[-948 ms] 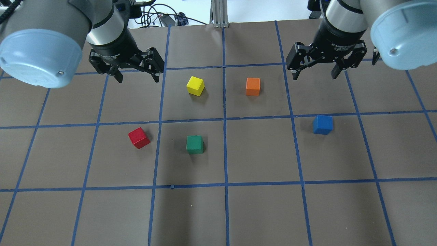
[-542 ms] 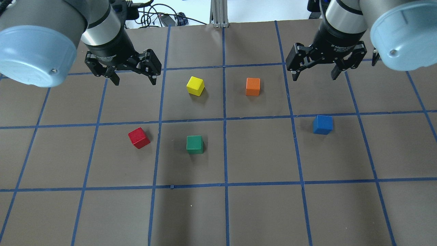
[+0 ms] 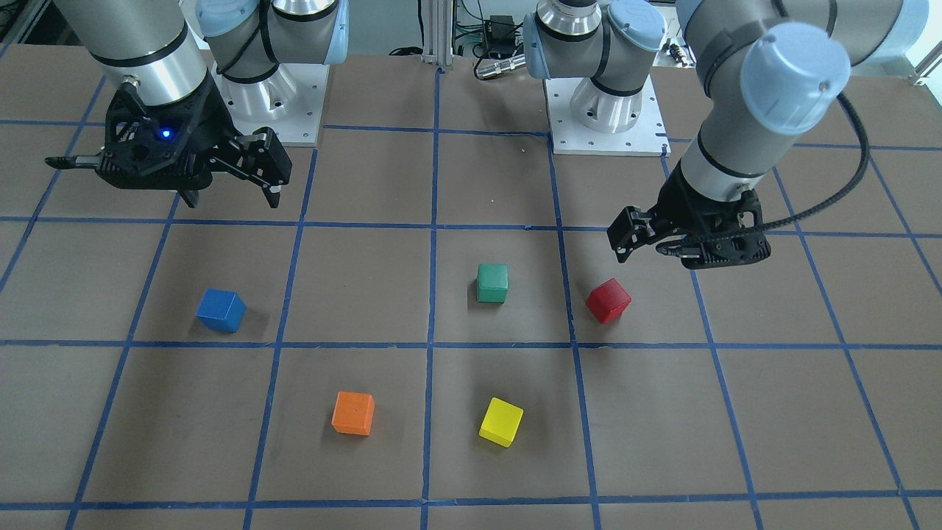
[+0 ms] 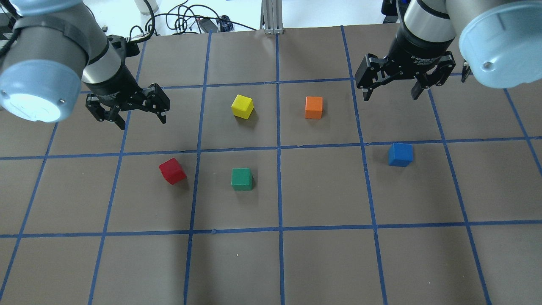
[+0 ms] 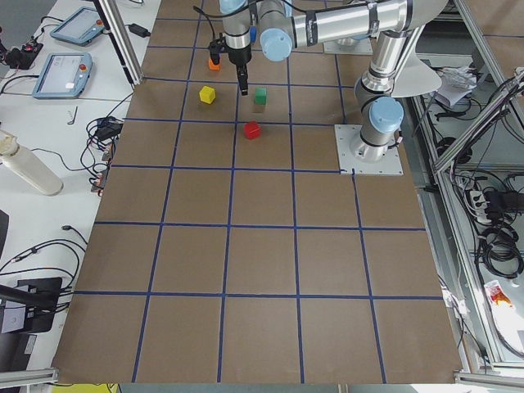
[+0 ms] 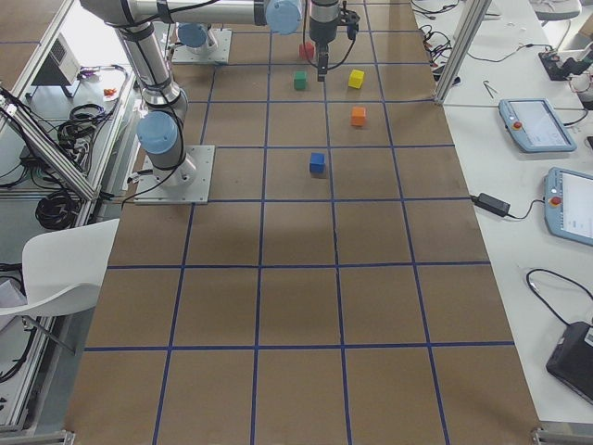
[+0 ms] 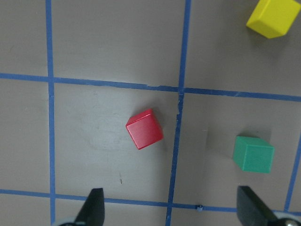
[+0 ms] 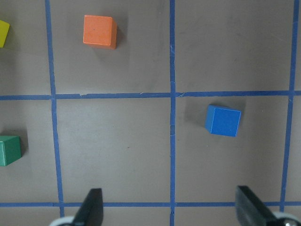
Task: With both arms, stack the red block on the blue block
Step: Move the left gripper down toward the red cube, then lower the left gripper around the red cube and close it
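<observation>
On the taped-grid table, the left arm looks to be making the approach while the right arm hangs over the far row. The left gripper hovers near the red block, jaws spread wide and empty. The right gripper is likewise spread, clear of the blue block, which lies free in its own square. The red block sits askew to the grid, so centre over it, twist the wrist square to its faces, then descend. The left gripper is still well above the block. The green block stands well apart.
</observation>
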Available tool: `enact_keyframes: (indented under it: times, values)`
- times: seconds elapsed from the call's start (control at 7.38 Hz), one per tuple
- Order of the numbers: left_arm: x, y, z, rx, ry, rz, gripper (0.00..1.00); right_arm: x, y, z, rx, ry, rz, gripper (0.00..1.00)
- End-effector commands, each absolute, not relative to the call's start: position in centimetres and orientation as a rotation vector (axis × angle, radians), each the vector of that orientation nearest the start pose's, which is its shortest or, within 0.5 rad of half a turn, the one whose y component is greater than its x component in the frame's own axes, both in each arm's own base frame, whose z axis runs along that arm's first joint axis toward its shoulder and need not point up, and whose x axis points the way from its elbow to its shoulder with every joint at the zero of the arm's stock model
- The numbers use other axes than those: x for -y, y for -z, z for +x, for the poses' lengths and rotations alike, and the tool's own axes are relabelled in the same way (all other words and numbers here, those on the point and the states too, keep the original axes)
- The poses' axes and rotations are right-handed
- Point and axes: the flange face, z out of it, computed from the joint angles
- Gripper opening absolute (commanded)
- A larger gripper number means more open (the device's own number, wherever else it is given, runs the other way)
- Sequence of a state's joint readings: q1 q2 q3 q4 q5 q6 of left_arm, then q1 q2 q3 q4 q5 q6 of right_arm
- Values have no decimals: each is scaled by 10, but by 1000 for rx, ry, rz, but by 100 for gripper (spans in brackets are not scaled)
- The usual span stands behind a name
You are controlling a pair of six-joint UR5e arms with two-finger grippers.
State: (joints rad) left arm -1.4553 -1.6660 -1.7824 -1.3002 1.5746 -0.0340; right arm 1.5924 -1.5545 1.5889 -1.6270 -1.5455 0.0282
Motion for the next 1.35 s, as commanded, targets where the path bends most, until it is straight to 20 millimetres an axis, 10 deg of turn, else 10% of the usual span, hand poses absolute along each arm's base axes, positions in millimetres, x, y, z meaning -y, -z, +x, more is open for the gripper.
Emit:
enact_keyframes:
  times: [0.0, 0.95, 1.22]
  values:
    - [504, -272, -51, -3121, -5, -454, 100, 498, -477, 147, -3115, 35, 11, 100]
    - [489, -189, -63, -3151, -220, -565, 92, 497, -476, 145, -3130, 31, 12, 100]
    - [492, -192, -60, -3133, -188, -508, 22, 497, -476, 145, -3130, 33, 9, 100]
